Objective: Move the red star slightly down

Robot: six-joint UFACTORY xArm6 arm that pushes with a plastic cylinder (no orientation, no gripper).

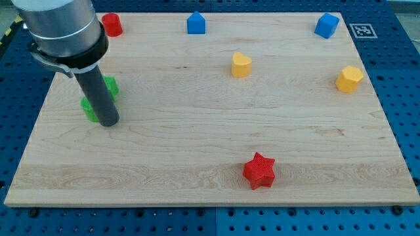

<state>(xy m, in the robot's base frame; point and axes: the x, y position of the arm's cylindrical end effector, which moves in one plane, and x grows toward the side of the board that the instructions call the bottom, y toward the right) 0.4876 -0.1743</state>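
Across the blue pegboard table (pixel 394 98) a wooden board (pixel 197 124) is laid flat, giving a smooth face on which blocks can be slid. Near its left edge the arm's grey housing (pixel 62 26) is seen, with the dark rod (pixel 98 98) held upright below it so that my tip (pixel 109 122) meets the wood at one fixed height. No jaws are fitted, so nothing is spread, pressed together or pinched; my tip holds nothing. It is set just in front of two green blocks (pixel 98 98), which are partly hidden behind the rod, and whether they are touched cannot be told.

The red star (pixel 259 170) is found near the bottom edge, a little right of the middle, well apart from my tip and from every other block. Since it is to be pushed slightly down, my tip would likely have to be brought above it first; little board is left below, so an overlong push could carry it off.

Along the top edge are placed a red block (pixel 112 24) at the left corner, a blue house-shaped block (pixel 196 23) and a blue cube (pixel 326 25). A yellow heart (pixel 241 65) and a yellow hexagon (pixel 349 78) are scattered towards the right edge.
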